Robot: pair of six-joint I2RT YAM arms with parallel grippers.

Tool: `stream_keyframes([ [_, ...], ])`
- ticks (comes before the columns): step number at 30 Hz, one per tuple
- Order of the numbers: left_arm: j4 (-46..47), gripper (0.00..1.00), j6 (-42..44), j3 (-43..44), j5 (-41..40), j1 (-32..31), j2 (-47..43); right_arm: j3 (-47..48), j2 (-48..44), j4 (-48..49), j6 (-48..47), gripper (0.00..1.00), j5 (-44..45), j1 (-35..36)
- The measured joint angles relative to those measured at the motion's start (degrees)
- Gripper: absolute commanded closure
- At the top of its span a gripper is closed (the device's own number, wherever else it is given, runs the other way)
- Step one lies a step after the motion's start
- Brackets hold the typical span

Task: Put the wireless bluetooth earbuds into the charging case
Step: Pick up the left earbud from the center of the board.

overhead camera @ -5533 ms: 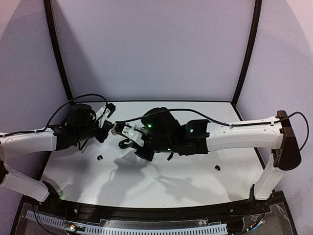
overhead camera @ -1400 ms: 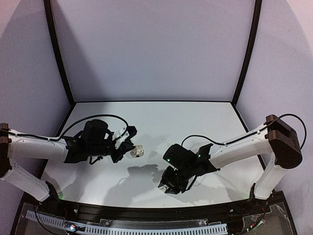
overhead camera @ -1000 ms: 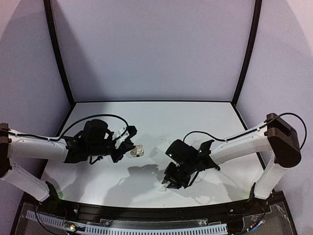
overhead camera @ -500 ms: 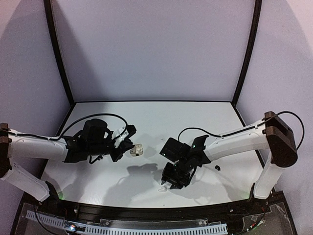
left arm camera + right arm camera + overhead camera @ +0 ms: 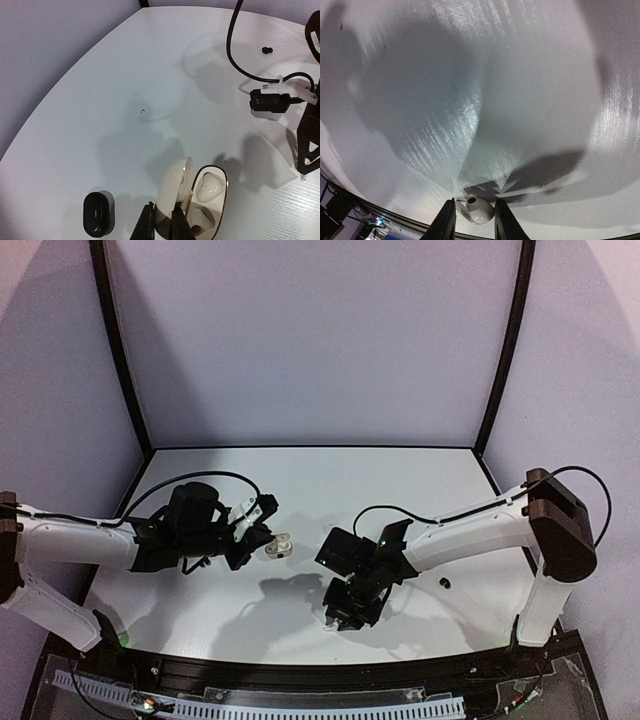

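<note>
My left gripper is shut on the raised lid of the open white charging case, held just above the table in the top view. One white earbud sits in the case; the socket beside it is empty. My right gripper is low over the near middle of the table, its jaws closed narrowly on a second white earbud that rests at the table surface. A black earbud lies to the right and shows in the left wrist view. The other black earbud is hidden.
A closed black charging case lies on the table just left of the white case. The right arm's black cable and wrist are to the right of the case. The table's near edge is close to the right gripper.
My right gripper has shifted left and lower over the near table, settling around the white earbud. My left gripper has kept the white case almost still.
</note>
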Motion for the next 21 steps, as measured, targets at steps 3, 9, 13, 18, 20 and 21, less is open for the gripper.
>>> stream_keyframes([
  [3, 0.0, 0.99, 0.02, 0.0, 0.0, 0.0, 0.0, 1.29, 0.92, -0.79, -1.11, 0.79, 0.13, 0.0],
  [9, 0.02, 0.99, 0.02, 0.0, -0.09, 0.22, 0.0, 3.39, 2.49, -1.66, -3.96, 0.81, 1.18, -0.33],
  [13, 0.02, 0.99, 0.02, 0.0, -0.17, 0.22, 0.0, 4.55, 3.06, -3.41, -5.84, 0.81, 1.84, -0.83],
  [18, 0.0, 0.99, 0.02, 0.0, -0.17, 0.22, 0.0, 9.22, 6.05, -6.62, -9.57, 0.84, 3.28, -1.49],
  [20, 0.0, 0.99, 0.02, 0.0, -0.17, 0.26, 0.0, 12.22, 7.98, -8.26, -11.89, 0.85, 4.07, -1.55],
  [21, 0.0, 0.99, 0.04, 0.0, -0.17, 0.31, 0.0, 13.68, 8.92, -8.87, -13.25, 0.85, 4.39, -1.55],
])
